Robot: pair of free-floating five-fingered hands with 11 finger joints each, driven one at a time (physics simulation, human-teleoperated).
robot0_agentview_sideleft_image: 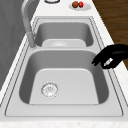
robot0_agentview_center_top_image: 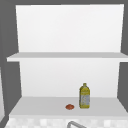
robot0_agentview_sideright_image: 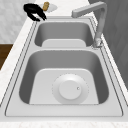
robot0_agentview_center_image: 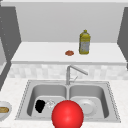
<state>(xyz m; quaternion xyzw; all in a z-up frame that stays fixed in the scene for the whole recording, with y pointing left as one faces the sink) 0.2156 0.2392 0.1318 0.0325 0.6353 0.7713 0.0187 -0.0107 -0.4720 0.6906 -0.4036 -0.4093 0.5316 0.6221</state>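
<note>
Black hand [robot0_agentview_center_image: 40,105], the left one, is seen over the left basin [robot0_agentview_sideleft_image: 67,85] of the steel sink [robot0_agentview_center_image: 25,93], at its front edge; fingers are curled downward w/ nothing held between them. The drain [robot0_agentview_sideleft_image: 49,89] lies just beside it on the basin floor. A white plate [robot0_agentview_sideright_image: 70,88] rests in the right basin. A red ball [robot0_agentview_center_image: 67,114] is seen close to the front camera. A yellow bottle [robot0_agentview_center_image: 84,42] & small orange item [robot0_agentview_center_image: 69,52] sit on the shelf behind; a bowl [robot0_agentview_center_image: 3,110] sits at the counter's left edge
</note>
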